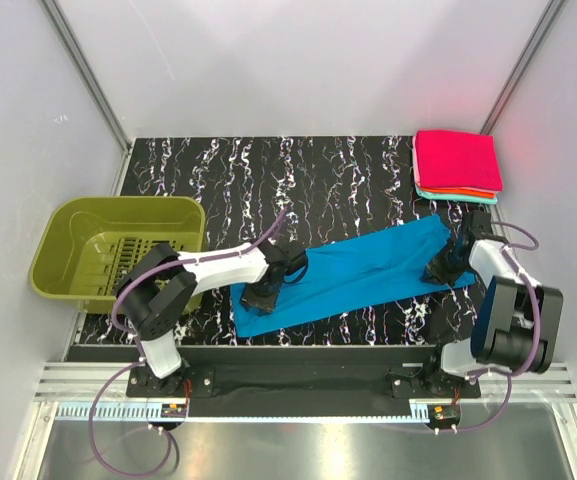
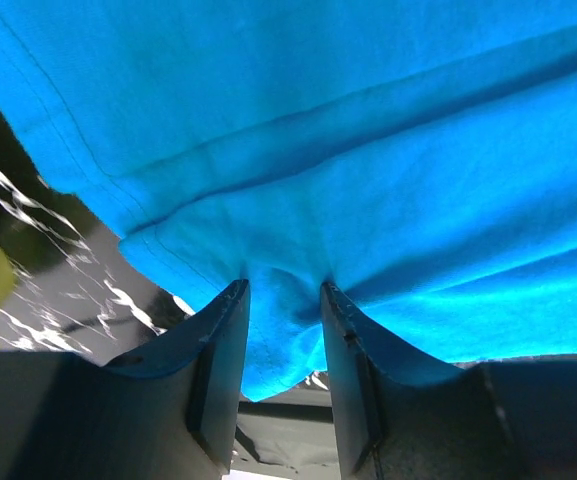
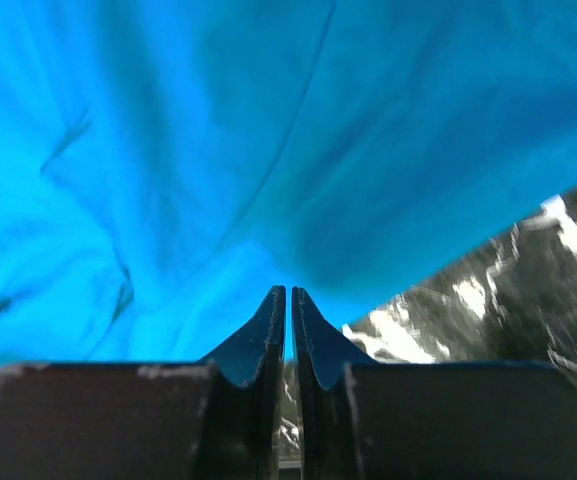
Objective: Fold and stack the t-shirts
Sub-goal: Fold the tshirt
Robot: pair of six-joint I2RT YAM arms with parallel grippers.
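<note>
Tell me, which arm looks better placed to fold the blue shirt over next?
Right, slightly. The left tool is still part-open on the blue t-shirt, while the right tool pinches a thin edge at the other end. Both will probably move together.

Left arm point(image 1: 213, 268) bent at the elbow, forearm reaching right and low. Left gripper point(image 2: 283, 295) has jaws part-closed, resting on the blue t-shirt point(image 1: 368, 265). Right arm point(image 1: 503, 300) tucked close to its base, right gripper point(image 3: 288, 295) low — jaws almost touching, clamped on a thin fold of the same cloth.
</note>
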